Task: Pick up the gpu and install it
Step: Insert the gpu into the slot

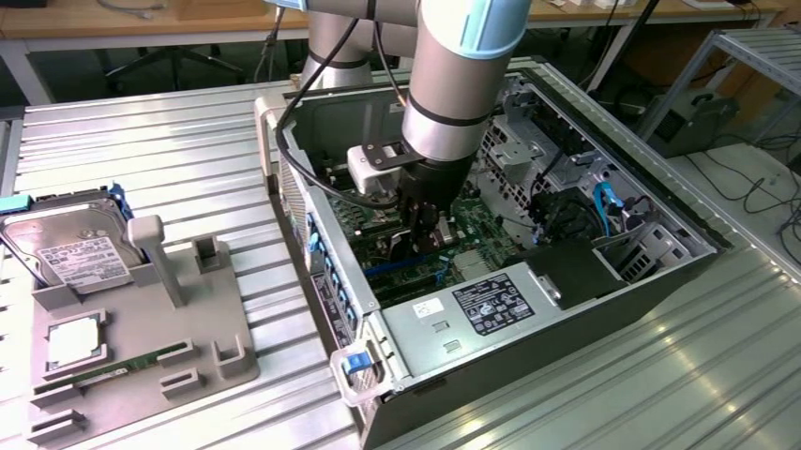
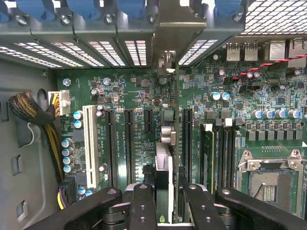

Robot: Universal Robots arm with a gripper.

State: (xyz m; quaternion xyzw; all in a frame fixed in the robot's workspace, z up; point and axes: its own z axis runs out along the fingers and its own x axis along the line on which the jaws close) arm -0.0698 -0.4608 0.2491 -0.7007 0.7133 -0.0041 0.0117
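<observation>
Gpu (image 2: 163,167) seen edge-on, half hidden between pincer (image 2: 164,203) fingers.

**No legible text from my station**

I see a white label (image 1: 78,259) on the silver hard drive (image 1: 60,246), but its print is too small to read. The grey sticker (image 1: 492,302) on the power supply (image 1: 470,319) carries lines of print I cannot make out. White silkscreen beside the motherboard (image 2: 144,96) slots is unreadable too.
</observation>
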